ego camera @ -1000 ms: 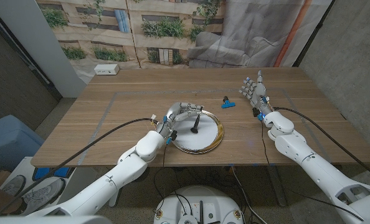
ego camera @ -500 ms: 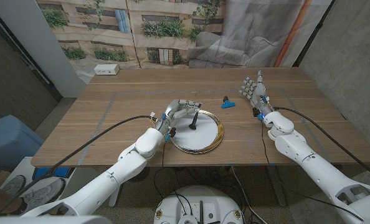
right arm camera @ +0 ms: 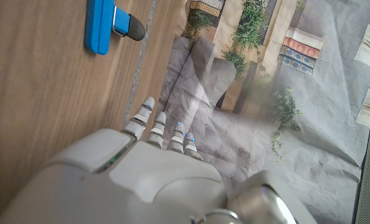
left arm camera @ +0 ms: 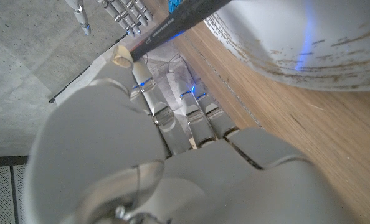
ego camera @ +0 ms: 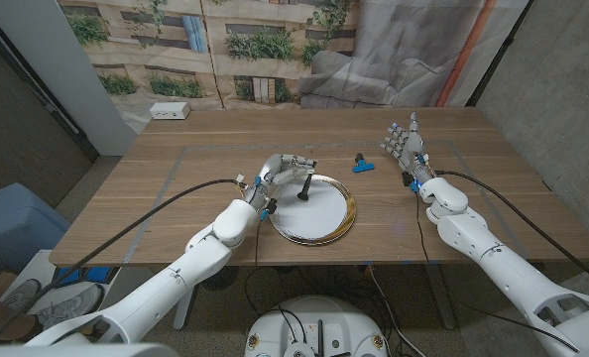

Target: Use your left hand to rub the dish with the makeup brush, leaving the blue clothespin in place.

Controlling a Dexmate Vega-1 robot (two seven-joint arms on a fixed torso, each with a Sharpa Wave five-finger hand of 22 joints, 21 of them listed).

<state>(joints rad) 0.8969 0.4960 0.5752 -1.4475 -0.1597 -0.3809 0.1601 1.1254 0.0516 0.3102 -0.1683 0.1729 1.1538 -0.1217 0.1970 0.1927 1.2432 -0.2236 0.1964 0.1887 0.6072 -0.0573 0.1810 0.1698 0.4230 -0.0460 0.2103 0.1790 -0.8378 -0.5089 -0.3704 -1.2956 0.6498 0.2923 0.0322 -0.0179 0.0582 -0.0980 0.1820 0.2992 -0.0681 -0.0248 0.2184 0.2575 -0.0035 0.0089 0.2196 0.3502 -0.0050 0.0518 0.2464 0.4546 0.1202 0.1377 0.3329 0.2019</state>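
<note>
In the head view, the task looks to be under way: the left hand [ego camera: 278, 176] holds the makeup brush [ego camera: 303, 186] with its fingers curled around the handle, and the brush's dark tip meets the white face of the dish [ego camera: 336, 220] in the part nearest the table's far edge. The dish sits near the middle of the wooden table [ego camera: 176, 213], a little toward the near edge. How much rubbing is left cannot be judged from here. The blue clothespin [ego camera: 361, 165] lies on the bare wood beyond the dish, toward the far right corner and apart from the rim. The right hand [ego camera: 406, 150] stands upright beside the clothespin, fingers spread, holding nothing and touching nothing.

In the left wrist view, the left hand's fingers [left arm camera: 197, 121] reach toward the dark brush handle [left arm camera: 172, 25], which crosses above them next to the worn rim of the dish [left arm camera: 278, 56]; the pinch itself is hidden behind the knuckles.

In the right wrist view, the right hand's fingers [right arm camera: 151, 127] are extended and empty, with the clothespin [right arm camera: 101, 26] lying untouched on the wood ahead.
</note>
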